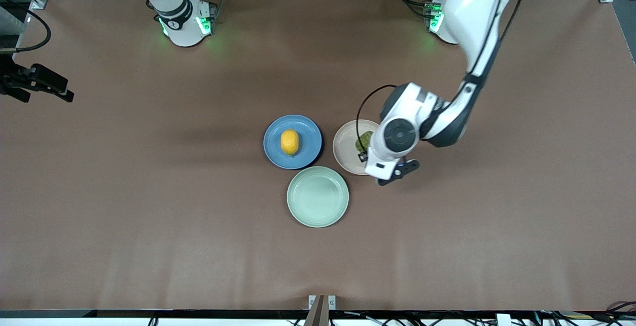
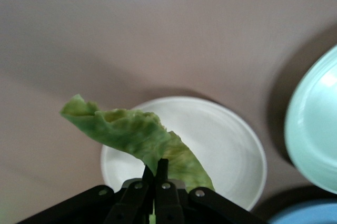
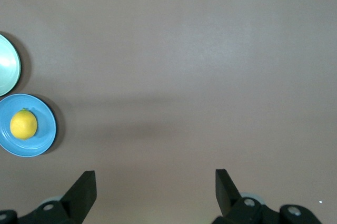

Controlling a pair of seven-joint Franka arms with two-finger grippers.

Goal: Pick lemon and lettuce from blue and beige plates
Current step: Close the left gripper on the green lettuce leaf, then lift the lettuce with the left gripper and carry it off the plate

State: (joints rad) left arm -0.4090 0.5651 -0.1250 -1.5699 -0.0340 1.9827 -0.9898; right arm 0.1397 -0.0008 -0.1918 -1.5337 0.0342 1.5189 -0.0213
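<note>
A yellow lemon (image 1: 289,142) lies in the middle of the blue plate (image 1: 277,153); the right wrist view shows the lemon (image 3: 23,124) and blue plate (image 3: 46,135) too. My left gripper (image 2: 156,165) is shut on a green lettuce leaf (image 2: 131,132) over the beige plate (image 2: 226,139). In the front view the lettuce (image 1: 364,141) peeks out from under the left arm's hand above the beige plate (image 1: 345,149). My right gripper (image 3: 155,192) hangs open over bare table, with nothing between its fingers.
A pale green plate (image 1: 318,197) with nothing on it sits nearer the front camera, touching the gap between the other two plates. The brown table (image 1: 149,206) stretches wide around the plates.
</note>
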